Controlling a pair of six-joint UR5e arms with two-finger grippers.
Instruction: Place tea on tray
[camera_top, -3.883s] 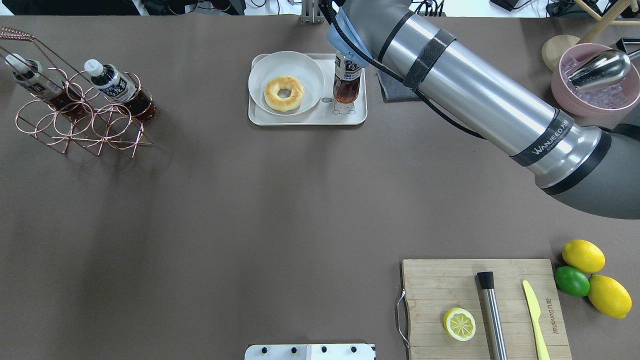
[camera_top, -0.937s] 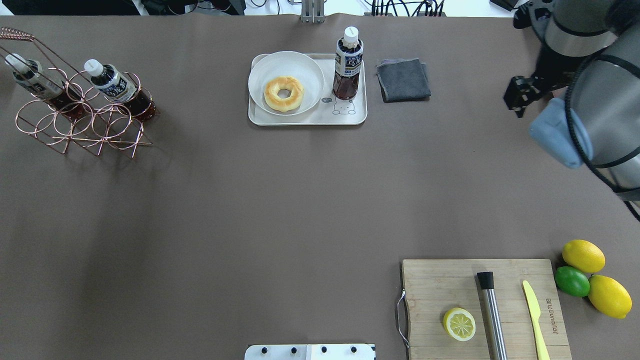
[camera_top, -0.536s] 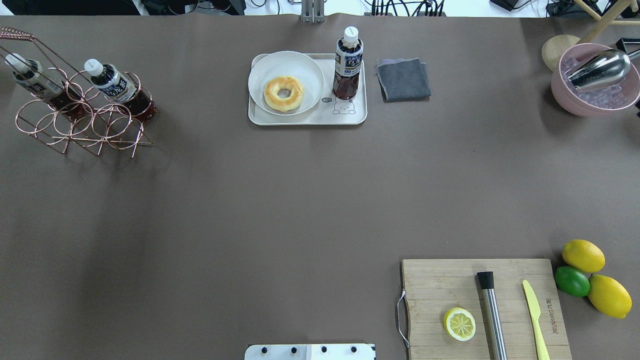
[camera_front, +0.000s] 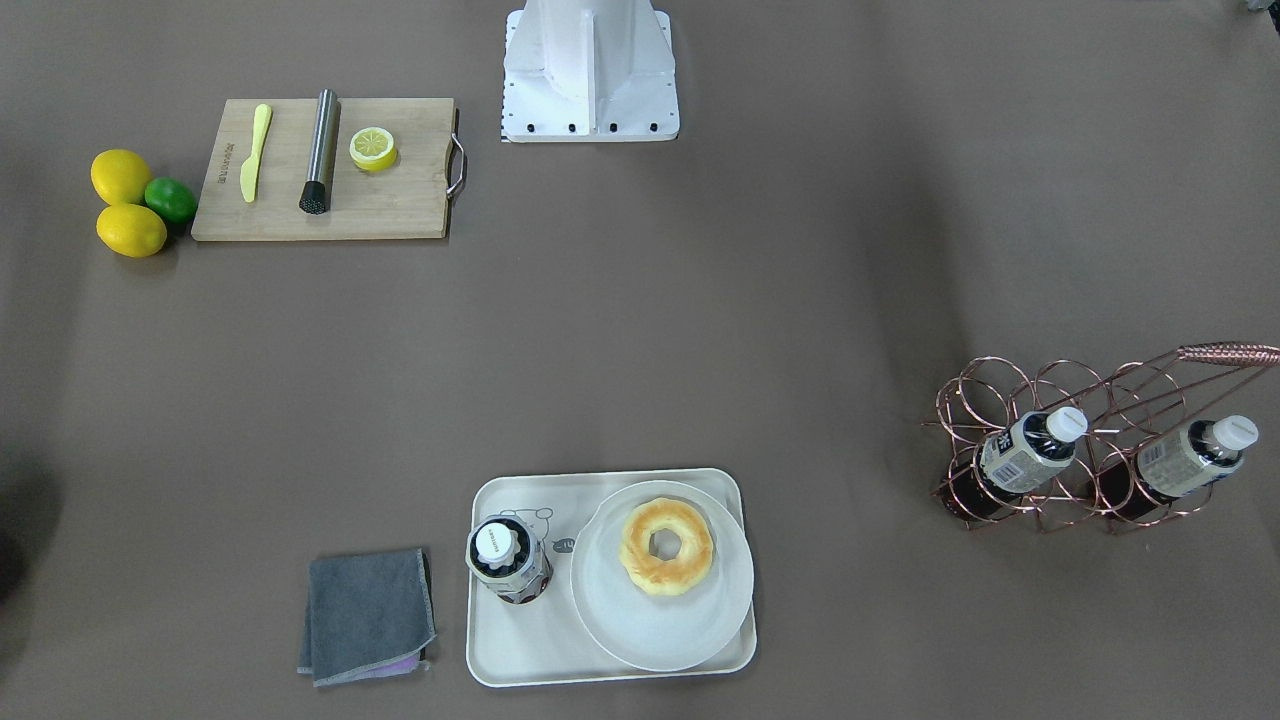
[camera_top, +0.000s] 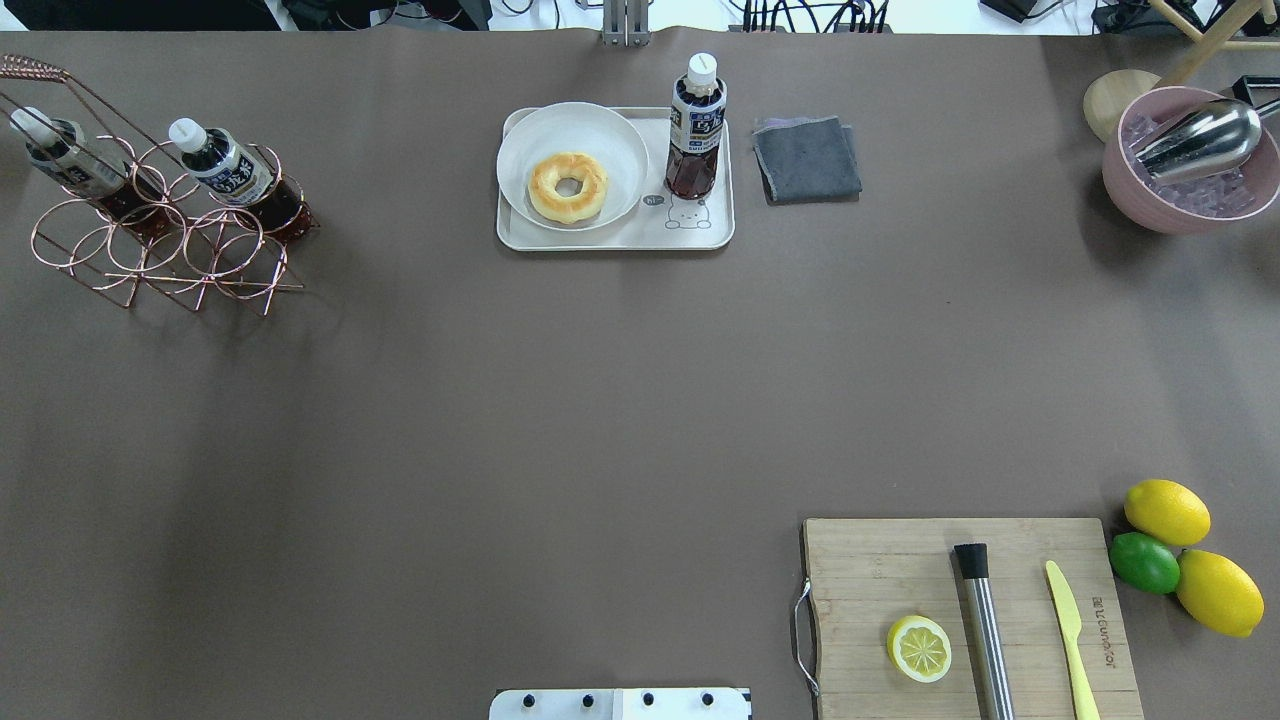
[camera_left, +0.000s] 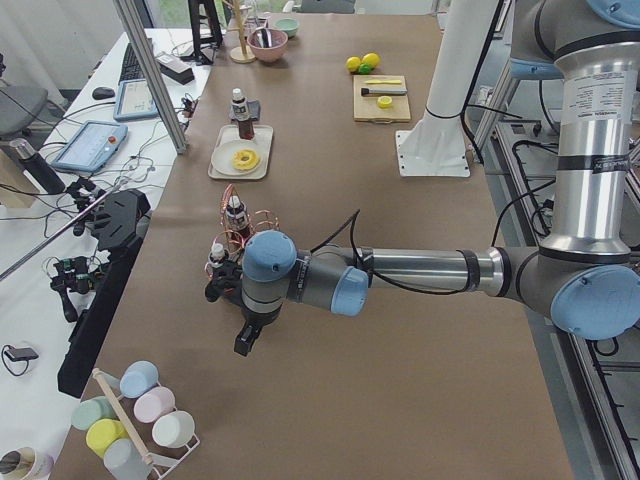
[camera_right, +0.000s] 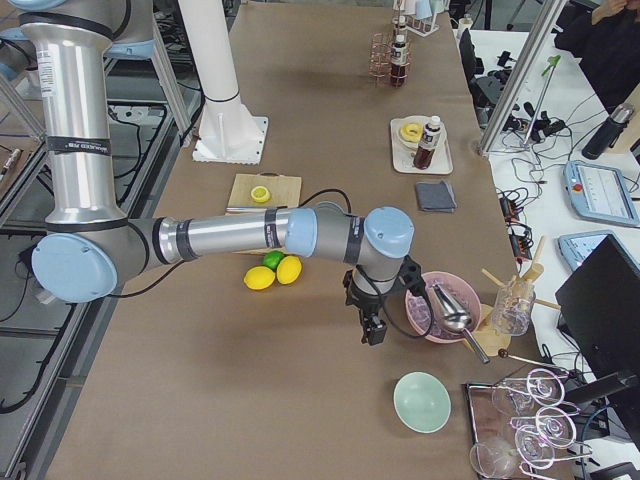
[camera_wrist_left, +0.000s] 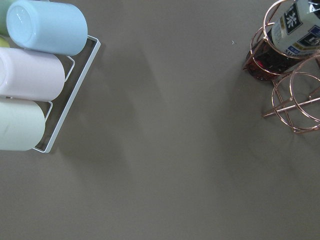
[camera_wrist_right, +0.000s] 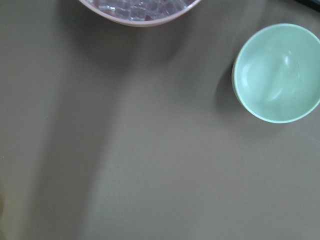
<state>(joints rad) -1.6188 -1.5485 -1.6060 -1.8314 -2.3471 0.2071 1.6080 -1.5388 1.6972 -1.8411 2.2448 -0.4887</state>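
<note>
I'm seeing the tea (camera_top: 695, 130) standing upright on the tray (camera_top: 600, 240), tight against its far right rim, between the plate (camera_top: 615, 135) and the grey cloth (camera_top: 806, 160) just off that edge. My left hand (camera_left: 245, 338) is hovering by the wire rack (camera_front: 1230, 351) and my right hand (camera_right: 372, 328) by the pink bowl (camera_right: 435, 336), both well apart from the tray. Both are open.

We record the tea (camera_top: 696, 130), white-capped with dark reddish liquid, standing upright at one end of the cream, raised-rim tray (camera_top: 612, 240).
</note>
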